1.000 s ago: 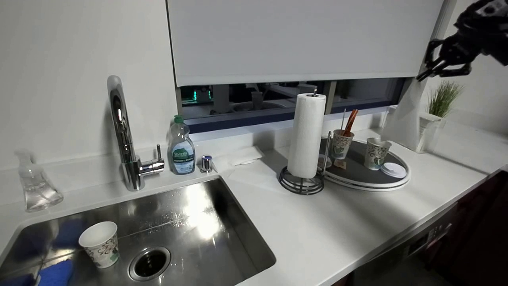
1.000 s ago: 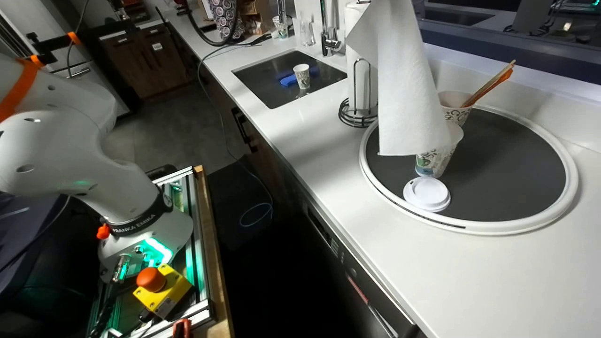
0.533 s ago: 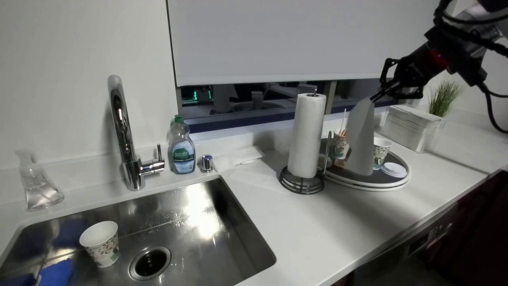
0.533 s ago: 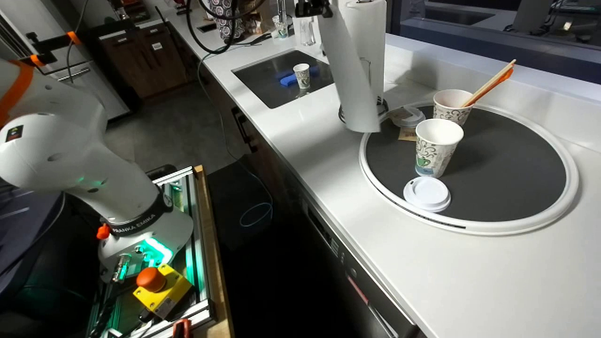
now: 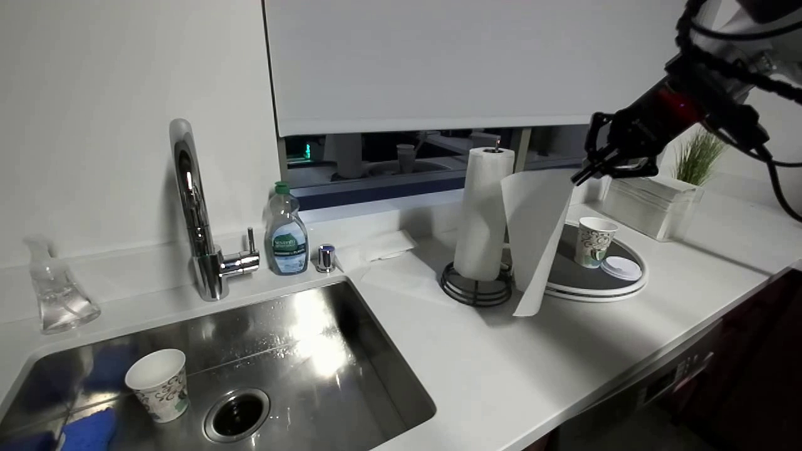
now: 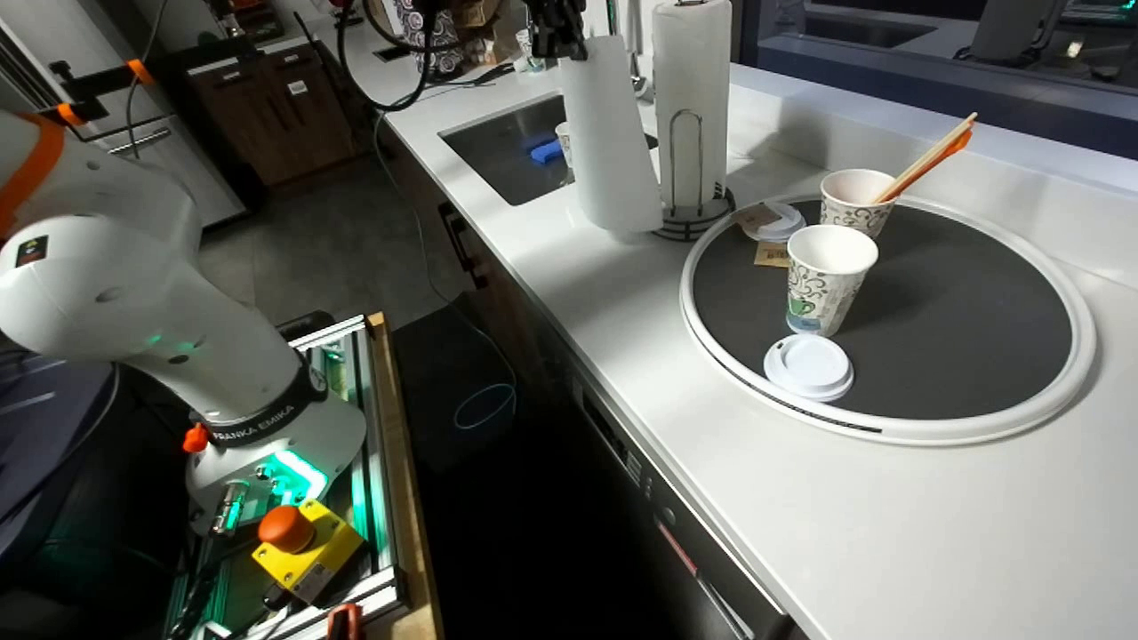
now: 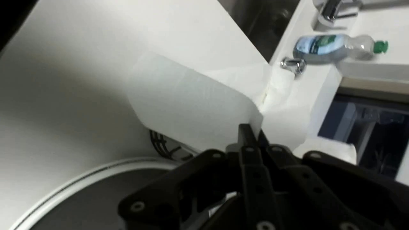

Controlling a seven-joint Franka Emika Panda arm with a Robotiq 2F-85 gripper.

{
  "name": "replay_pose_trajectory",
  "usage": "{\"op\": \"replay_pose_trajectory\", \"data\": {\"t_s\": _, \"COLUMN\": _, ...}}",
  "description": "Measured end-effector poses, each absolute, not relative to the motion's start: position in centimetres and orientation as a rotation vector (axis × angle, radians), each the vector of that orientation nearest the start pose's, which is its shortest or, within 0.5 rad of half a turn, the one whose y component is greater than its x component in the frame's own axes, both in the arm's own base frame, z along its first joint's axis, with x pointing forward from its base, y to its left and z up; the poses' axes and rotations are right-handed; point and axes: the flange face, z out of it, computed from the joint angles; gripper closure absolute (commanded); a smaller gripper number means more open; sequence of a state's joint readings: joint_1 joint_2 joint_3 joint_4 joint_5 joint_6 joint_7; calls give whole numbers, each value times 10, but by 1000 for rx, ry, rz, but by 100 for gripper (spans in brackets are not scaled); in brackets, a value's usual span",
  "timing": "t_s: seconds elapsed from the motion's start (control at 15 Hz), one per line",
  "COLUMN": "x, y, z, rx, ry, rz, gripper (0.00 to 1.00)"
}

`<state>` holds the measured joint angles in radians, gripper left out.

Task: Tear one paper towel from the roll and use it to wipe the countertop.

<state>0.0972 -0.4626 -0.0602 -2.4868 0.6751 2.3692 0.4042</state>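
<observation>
My gripper (image 5: 579, 178) is shut on the top corner of the white paper towel (image 5: 532, 232). In the wrist view the fingertips (image 7: 254, 134) pinch the sheet (image 7: 191, 105). The sheet hangs down, curved, beside the roll. Its lower edge is just over the white countertop (image 5: 451, 363); I cannot tell whether it touches. The roll (image 5: 482, 219) stands upright on its dark wire holder, partly covered by the sheet in that exterior view. In an exterior view the gripper (image 6: 578, 52) and sheet (image 6: 609, 142) are apart from the roll (image 6: 698, 89).
A round grey tray (image 6: 960, 338) holds paper cups (image 6: 827, 276), stir sticks and a white lid (image 6: 807, 366). The steel sink (image 5: 301, 376) with a cup (image 5: 160, 385) lies beyond the roll. A soap bottle (image 5: 288, 235), faucet (image 5: 200, 232) and napkin stack (image 5: 651, 207) stand along the wall.
My gripper has come down from high up and moved towards the roll and sink. The sheet has swung from over and beside the tray to beside the roll, lower down.
</observation>
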Motion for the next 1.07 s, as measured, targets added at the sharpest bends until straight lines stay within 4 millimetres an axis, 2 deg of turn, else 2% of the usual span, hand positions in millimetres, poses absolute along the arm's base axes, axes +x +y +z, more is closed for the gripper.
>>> {"op": "replay_pose_trajectory", "data": {"t_s": 0.2, "x": 436, "y": 69, "z": 451, "rx": -2389, "ry": 878, "rz": -56, "gripper": 100}}
{"op": "replay_pose_trajectory", "data": {"t_s": 0.4, "x": 437, "y": 97, "z": 408, "rx": -2467, "ry": 868, "rz": 97, "gripper": 100}}
{"op": "replay_pose_trajectory", "data": {"t_s": 0.53, "x": 438, "y": 100, "z": 382, "rx": -2543, "ry": 929, "rz": 162, "gripper": 100}}
{"op": "replay_pose_trajectory", "data": {"t_s": 0.73, "x": 440, "y": 90, "z": 351, "rx": -2665, "ry": 1047, "rz": 215, "gripper": 100}}
{"op": "replay_pose_trajectory", "data": {"t_s": 1.07, "x": 438, "y": 74, "z": 323, "rx": -2867, "ry": 1238, "rz": 262, "gripper": 100}}
